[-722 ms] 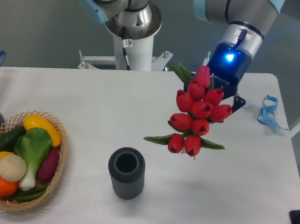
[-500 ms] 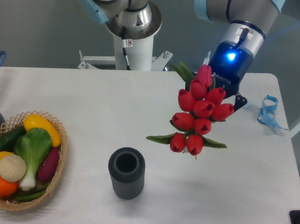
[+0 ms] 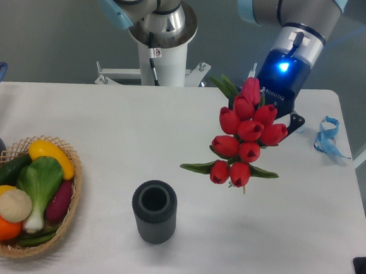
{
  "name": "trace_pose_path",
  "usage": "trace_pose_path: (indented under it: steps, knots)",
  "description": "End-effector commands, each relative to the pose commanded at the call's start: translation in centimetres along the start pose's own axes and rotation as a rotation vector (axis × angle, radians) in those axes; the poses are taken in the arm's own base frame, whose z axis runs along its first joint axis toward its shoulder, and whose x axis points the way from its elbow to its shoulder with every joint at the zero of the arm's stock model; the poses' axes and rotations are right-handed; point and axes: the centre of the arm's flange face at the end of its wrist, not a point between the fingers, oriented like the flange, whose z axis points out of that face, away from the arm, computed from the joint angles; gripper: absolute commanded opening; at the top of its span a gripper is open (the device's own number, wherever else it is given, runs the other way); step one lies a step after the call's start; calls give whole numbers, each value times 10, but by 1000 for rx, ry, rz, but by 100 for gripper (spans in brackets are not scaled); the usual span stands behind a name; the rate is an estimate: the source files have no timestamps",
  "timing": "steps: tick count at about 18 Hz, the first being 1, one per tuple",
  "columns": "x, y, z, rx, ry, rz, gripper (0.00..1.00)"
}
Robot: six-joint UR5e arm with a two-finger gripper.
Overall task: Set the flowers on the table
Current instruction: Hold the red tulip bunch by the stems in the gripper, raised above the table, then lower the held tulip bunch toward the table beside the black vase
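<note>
Here, the bunch of red tulip buds with green leaves [image 3: 245, 139] hangs in the air right of the frame's centre, above the large white rectangular tabletop with rounded corners [image 3: 108, 115]. Its long axis runs steeply, from the top bud near the gripper in the upper right down and slightly leftward to the two lowest buds. Two green leaves spread sideways at the lower end. The stems cannot be made out; the buds face the camera and cover them.

The grey robot arm [image 3: 294, 12] enters from the top right corner and reaches down and leftward. Its black two-finger gripper with a glowing blue light [image 3: 270, 115] sits directly behind the upper buds. The fingers are mostly hidden by the flowers, so how far the jaws stand apart cannot be told, though the bunch is carried off the table at the gripper.

A dark grey ribbed cylindrical vase [image 3: 154, 211] stands upright at lower centre, apart from the bunch. A wicker basket of colourful vegetables [image 3: 29, 195] lies at lower left. A blue ribbon [image 3: 327, 139] lies near the right edge.
</note>
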Motion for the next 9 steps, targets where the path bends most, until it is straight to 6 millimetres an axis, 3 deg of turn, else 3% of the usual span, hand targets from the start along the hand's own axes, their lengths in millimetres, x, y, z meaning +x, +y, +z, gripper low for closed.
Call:
trace_pose_path:
  steps: [9]
  knots:
    - [2,6,-7,-205,-132,33,41]
